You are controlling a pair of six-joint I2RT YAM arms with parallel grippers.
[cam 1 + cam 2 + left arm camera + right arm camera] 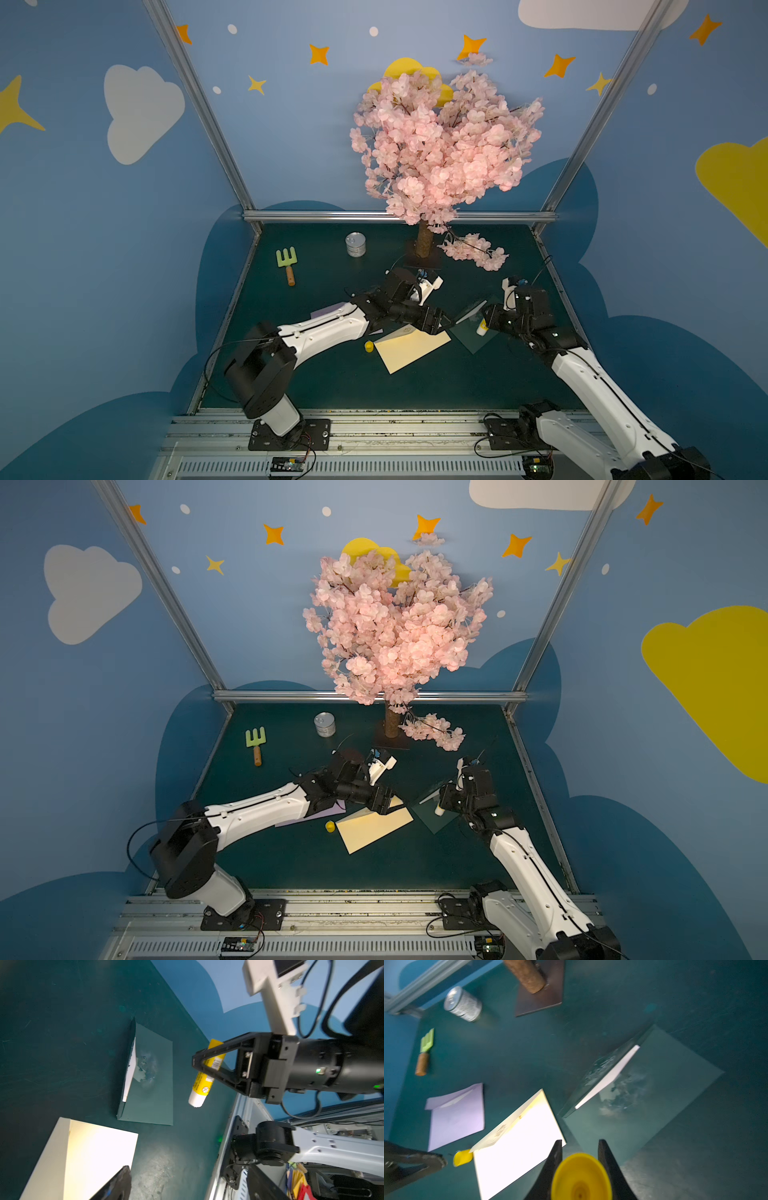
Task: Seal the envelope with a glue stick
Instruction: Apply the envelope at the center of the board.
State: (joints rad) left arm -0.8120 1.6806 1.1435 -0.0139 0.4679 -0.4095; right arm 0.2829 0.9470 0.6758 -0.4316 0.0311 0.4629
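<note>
Right claw [202,1064] clamps glue stick [201,1084], bare tip down, above green envelope [159,1093]. Lower gently, stroke raised flap [130,1072] edge lightly. Left claw [435,327]: wide open.

Staged robot lab booth, aluminium frame [399,216], walls [291,145] painted with clouds [141,112] and stars [319,54], artificial blossom tree [444,141]

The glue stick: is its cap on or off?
Off. The glue stick in the right gripper shows a bare white end; the cap lies beside the yellow envelope.
</note>
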